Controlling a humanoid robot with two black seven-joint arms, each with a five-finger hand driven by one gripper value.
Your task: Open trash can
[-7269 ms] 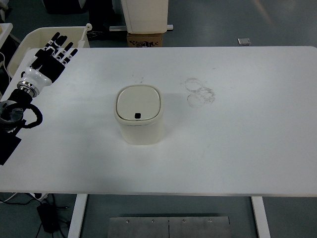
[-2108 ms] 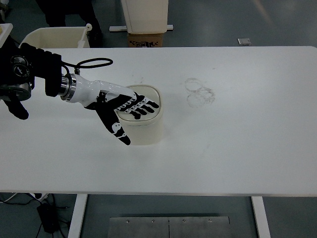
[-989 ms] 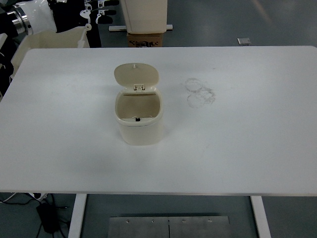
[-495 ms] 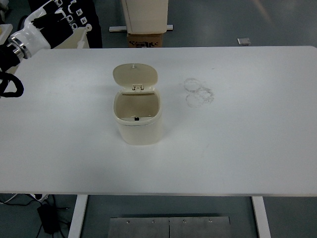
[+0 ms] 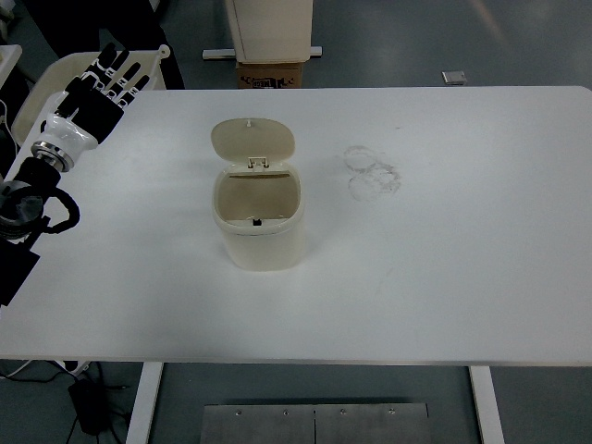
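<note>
Top view shows a cream trash can (image 5: 258, 222) standing a little left of the middle of the white tabletop (image 5: 444, 268), its lid (image 5: 252, 141) flipped up and back on the far side so the bare inside is open to the camera. Just to its right and farther back lie faint ring-shaped smudges (image 5: 372, 172) on the surface, apart from the can. Beyond the far edge sit a cardboard box (image 5: 270, 74) under a white bin (image 5: 271, 28), and a cream tub (image 5: 65, 79) stands off the far left corner. Wide clear surface lies around the can on every side. The left hand (image 5: 97, 92) hovers over the far left corner, fingers (image 5: 125, 69) spread and straight, holding nothing, well apart from the can. Half a second ago the hand was higher up past the corner; the can and lid have not shifted.
</note>
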